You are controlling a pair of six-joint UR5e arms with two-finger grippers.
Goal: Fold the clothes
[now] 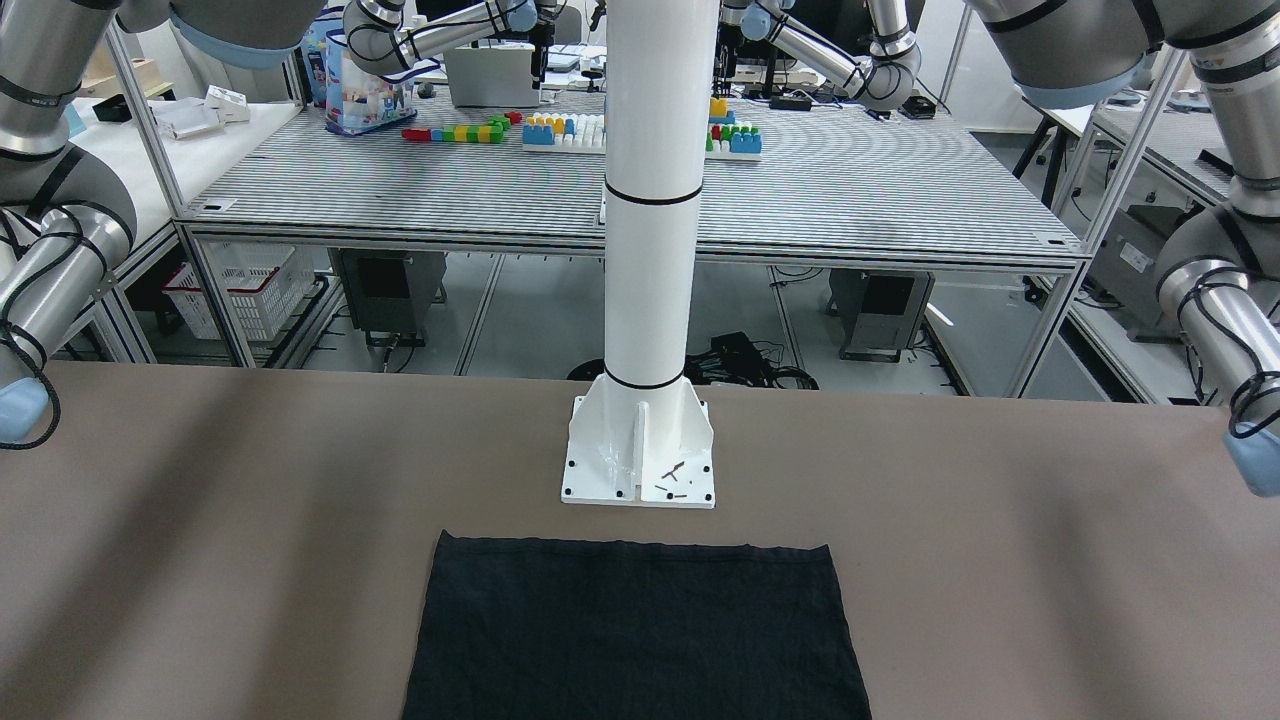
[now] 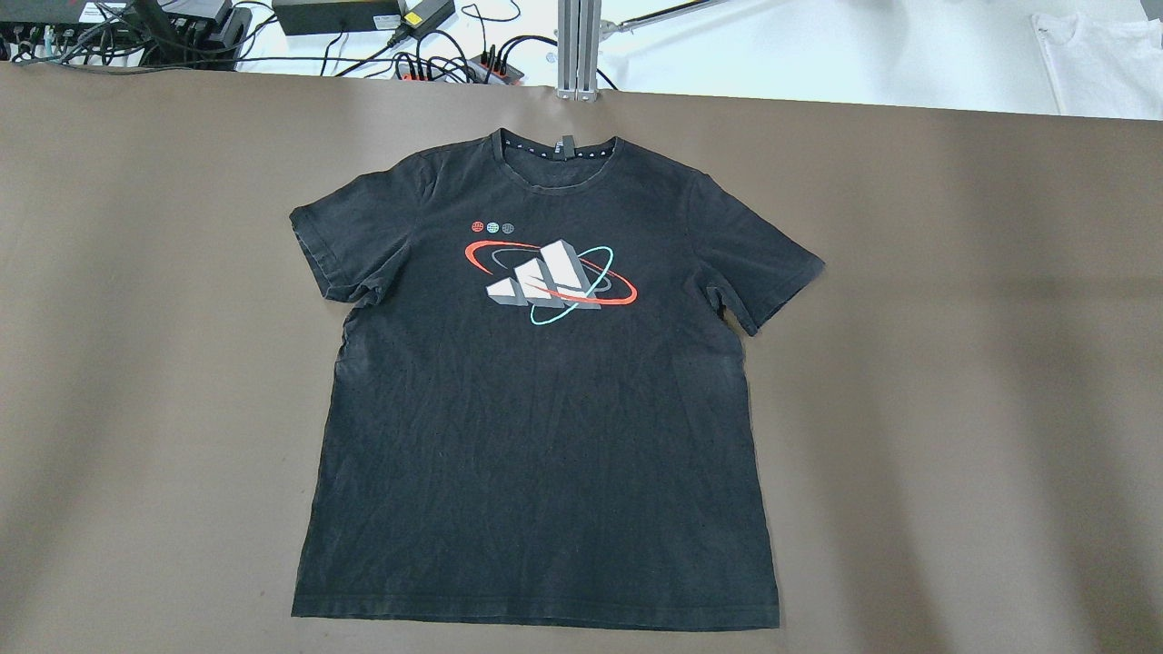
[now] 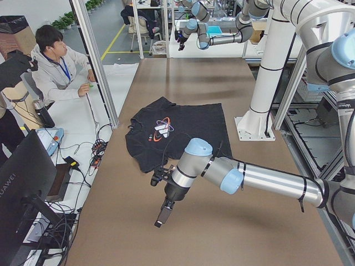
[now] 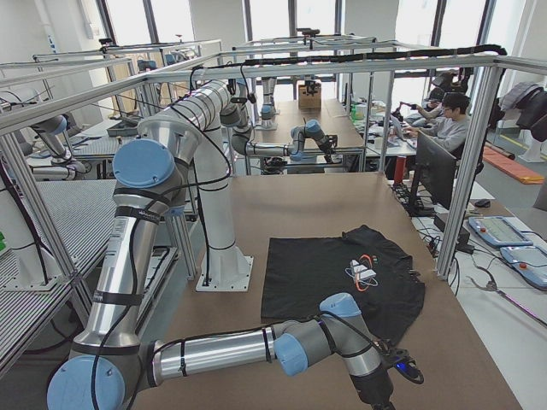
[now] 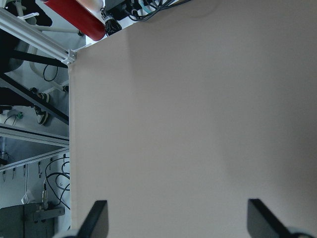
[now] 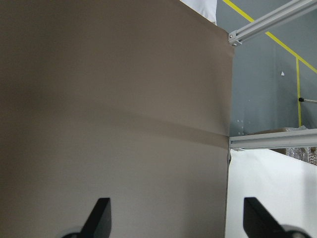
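Black printed T-shirt spread flat, print up, mid brown table, collar away from robot. Unfolded.
Jaws wide and empty on left gripper and right gripper, each above bare tabletop, apart from T-shirt.
Folding seemingly not begun. Next probably calls for reaching in, pinching sleeve or hem edges.

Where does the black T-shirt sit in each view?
Front-facing: T-shirt bottom centre, hem end only, below the pillar.
Overhead: centre, spread flat, collar at top.
Left: middle, left of the pillar.
Right: centre-right, right of the pillar.
Both wrists: not in view, only table.
Landmark: the white pillar by the hem; absent overhead.
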